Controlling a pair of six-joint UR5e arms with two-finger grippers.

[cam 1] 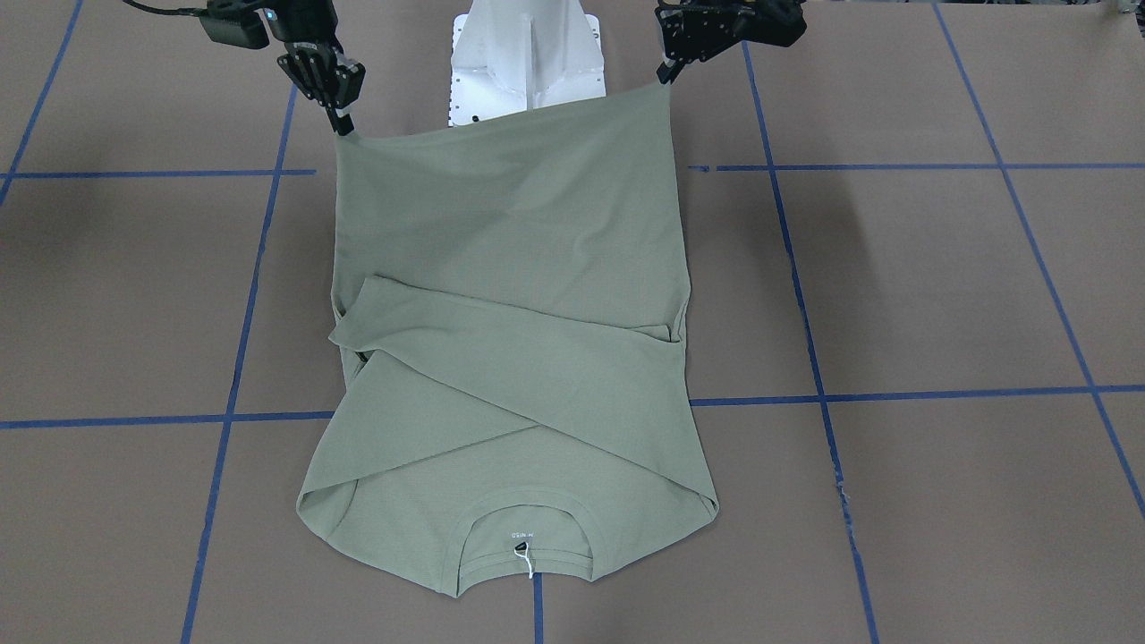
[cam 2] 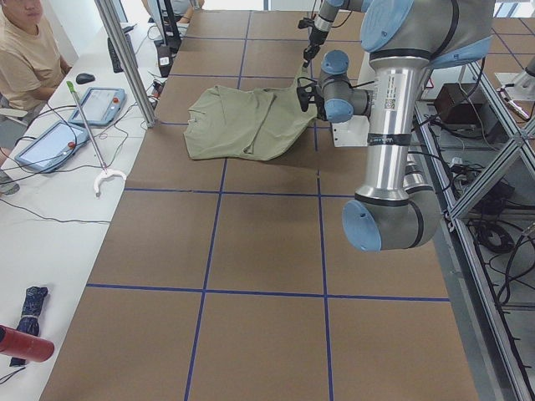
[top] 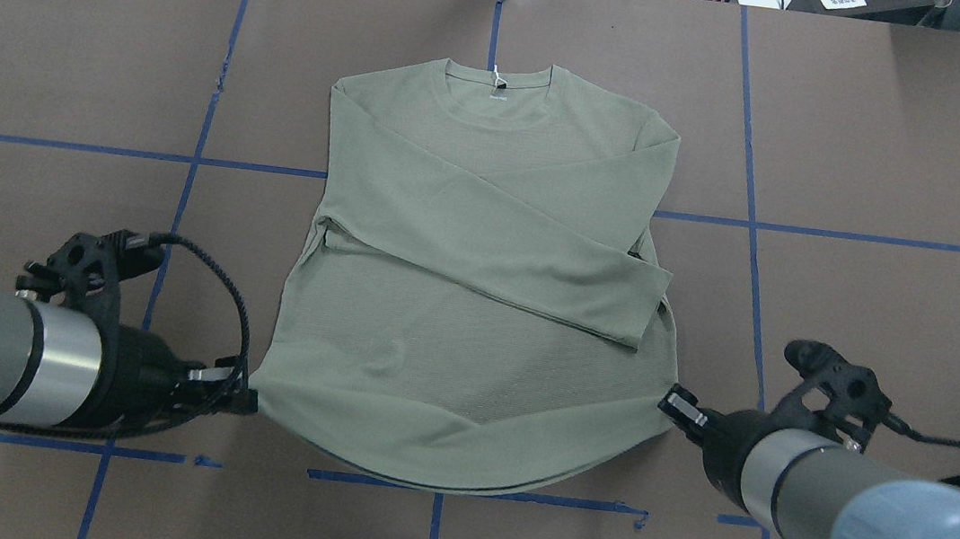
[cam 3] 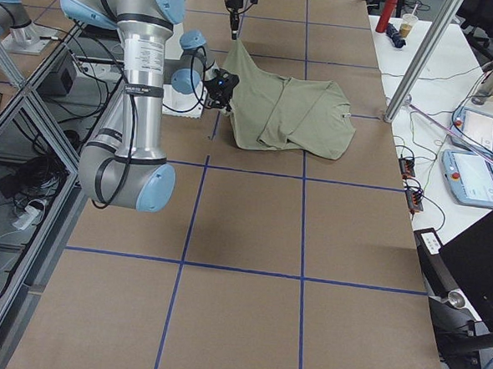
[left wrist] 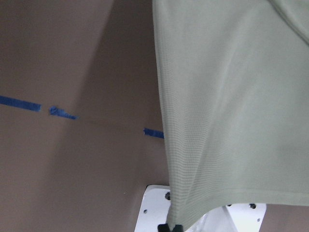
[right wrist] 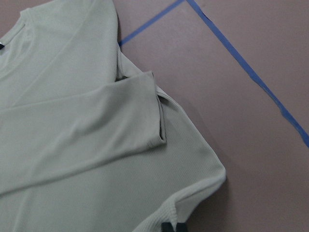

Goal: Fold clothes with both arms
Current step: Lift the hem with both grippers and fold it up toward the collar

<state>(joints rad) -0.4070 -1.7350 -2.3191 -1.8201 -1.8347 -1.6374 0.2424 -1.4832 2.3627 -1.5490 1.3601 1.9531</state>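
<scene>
The clothes are one sage-green long-sleeved shirt (cam 1: 510, 268) lying on the brown table, collar (top: 498, 82) away from the robot and both sleeves folded across the chest. My left gripper (top: 248, 401) is shut on the hem corner at the overhead view's left. My right gripper (top: 672, 406) is shut on the opposite hem corner. Both corners are raised off the table, so the hem (cam 1: 501, 125) hangs stretched between the right gripper (cam 1: 343, 121) and the left gripper (cam 1: 666, 72). In the left wrist view the cloth (left wrist: 231, 96) rises from the fingertips (left wrist: 171, 227). The right wrist view shows a folded sleeve cuff (right wrist: 154, 111).
The white base pedestal (cam 1: 528, 63) stands right behind the raised hem. Blue tape lines (top: 747, 223) grid the table. A person (cam 2: 25, 58) sits at a side bench with tablets (cam 2: 100, 104); a metal post (cam 2: 125, 63) stands at the table's far edge.
</scene>
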